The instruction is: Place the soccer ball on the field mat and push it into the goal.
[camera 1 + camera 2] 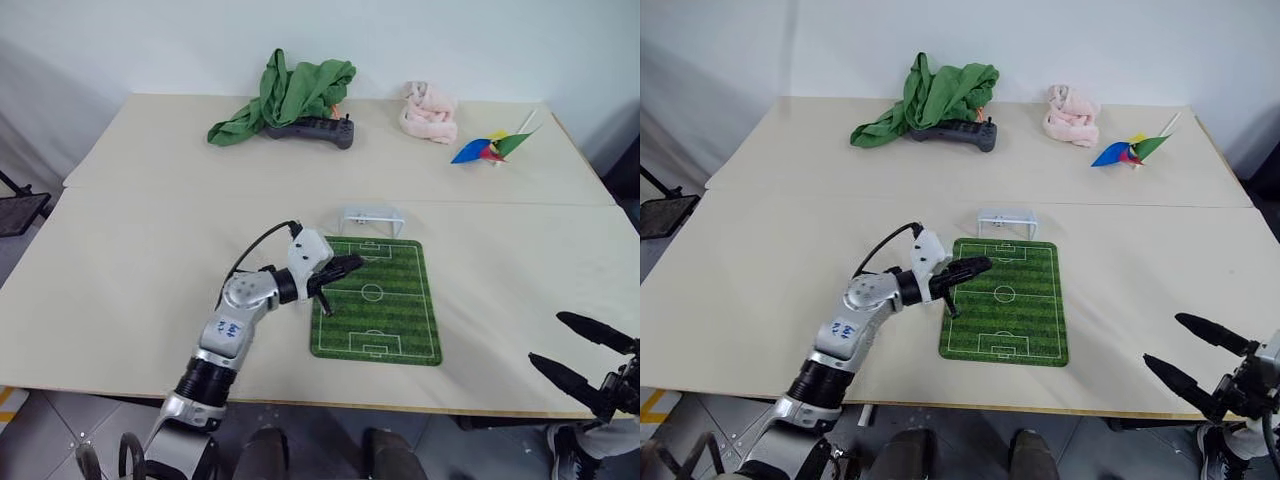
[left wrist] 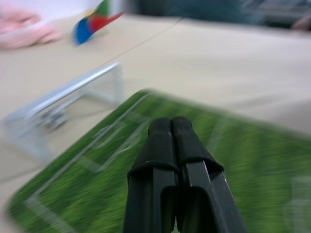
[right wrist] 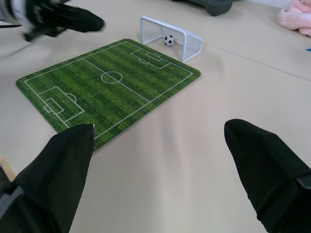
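Striped green field mat [image 3: 112, 80] fronts meshed white goal [image 3: 171, 36] holding soccer ball [image 3: 168, 40].

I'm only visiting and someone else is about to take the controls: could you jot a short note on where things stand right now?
Left gripper: shut, holding nothing, above the field mat near its left edge.
Right gripper: open, empty, off to the right of the mat.
Soccer ball: inside the goal, which stands at the mat's far end.
Done: ball is in the goal.
Left: nothing apparent; perhaps draw the left arm back.
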`<state>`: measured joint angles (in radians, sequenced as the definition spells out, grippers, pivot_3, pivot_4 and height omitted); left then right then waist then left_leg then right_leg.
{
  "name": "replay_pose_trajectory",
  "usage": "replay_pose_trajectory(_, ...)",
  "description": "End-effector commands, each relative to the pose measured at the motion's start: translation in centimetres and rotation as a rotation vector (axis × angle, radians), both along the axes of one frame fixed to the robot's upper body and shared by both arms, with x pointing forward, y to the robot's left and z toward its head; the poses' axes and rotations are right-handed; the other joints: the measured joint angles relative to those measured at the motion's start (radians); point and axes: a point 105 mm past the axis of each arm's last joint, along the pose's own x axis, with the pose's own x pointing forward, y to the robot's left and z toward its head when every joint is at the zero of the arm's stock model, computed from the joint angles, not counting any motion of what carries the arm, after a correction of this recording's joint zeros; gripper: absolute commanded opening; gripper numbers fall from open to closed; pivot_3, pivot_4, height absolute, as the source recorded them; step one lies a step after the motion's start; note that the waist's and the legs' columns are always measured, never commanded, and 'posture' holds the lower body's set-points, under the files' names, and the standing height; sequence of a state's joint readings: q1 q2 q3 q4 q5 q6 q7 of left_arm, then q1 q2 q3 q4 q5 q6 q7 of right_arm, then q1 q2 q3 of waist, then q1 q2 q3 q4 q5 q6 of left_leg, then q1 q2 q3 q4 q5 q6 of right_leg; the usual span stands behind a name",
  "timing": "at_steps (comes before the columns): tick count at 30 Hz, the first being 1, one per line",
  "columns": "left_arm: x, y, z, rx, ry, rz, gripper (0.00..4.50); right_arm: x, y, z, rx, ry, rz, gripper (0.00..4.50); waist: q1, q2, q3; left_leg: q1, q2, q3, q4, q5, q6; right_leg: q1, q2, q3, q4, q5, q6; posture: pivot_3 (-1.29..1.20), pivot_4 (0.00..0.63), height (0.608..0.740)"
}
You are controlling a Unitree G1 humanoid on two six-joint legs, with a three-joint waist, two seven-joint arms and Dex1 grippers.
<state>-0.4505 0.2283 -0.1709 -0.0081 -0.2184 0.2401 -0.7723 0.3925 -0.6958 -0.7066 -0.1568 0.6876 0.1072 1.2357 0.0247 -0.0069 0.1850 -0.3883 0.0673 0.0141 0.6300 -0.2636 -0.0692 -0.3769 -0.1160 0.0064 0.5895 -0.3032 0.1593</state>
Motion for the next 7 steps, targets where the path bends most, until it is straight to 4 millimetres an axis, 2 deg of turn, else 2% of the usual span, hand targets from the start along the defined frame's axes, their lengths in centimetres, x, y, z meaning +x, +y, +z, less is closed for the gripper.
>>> replay_pose_trajectory(1,-1.4,2.1,0.7,-0.044,0.057,-0.052,0.02,0.3,-0.4,0.7,-0.024,-0.021,0.01,4.5,-0.001,0.0,0.0,0.0,0.0,0.0,0.0,0.0,0.0,0.0,0.0,0.0,0.0,0.0,0.0,0.0,0.15,0.74)
replay_pose_trajectory(4,-1.0,4.8,-0.4,0.007,0.079,0.017,0.61,1.0,-0.6,0.9,-0.031,-0.025,0.018,4.5,-0.005,0.0,0.0,0.001,0.0,0.0,0.0,-0.001,0.002,0.0,0.0,0.0,0.002,0.0,0.0,0.0,0.15,0.74)
replay_pose_trajectory(5,-0.2,5.9,-0.8,0.047,0.044,0.082,0.88,1.2,-0.6,1.0,-0.034,-0.026,0.021,4.5,-0.005,0.0,0.0,0.001,0.0,0.0,0.001,-0.001,0.002,0.0,0.0,0.0,0.002,0.0,-0.001,0.0,0.15,0.74)
replay_pose_trajectory(7,0.2,7.1,-1.0,0.085,0.0,0.117,1.53,1.6,-0.7,1.2,-0.038,-0.028,0.028,4.5,-0.004,0.001,0.0,0.001,0.0,0.0,0.002,0.0,0.003,0.001,0.0,0.0,0.002,-0.005,-0.01,0.0,0.15,0.74)
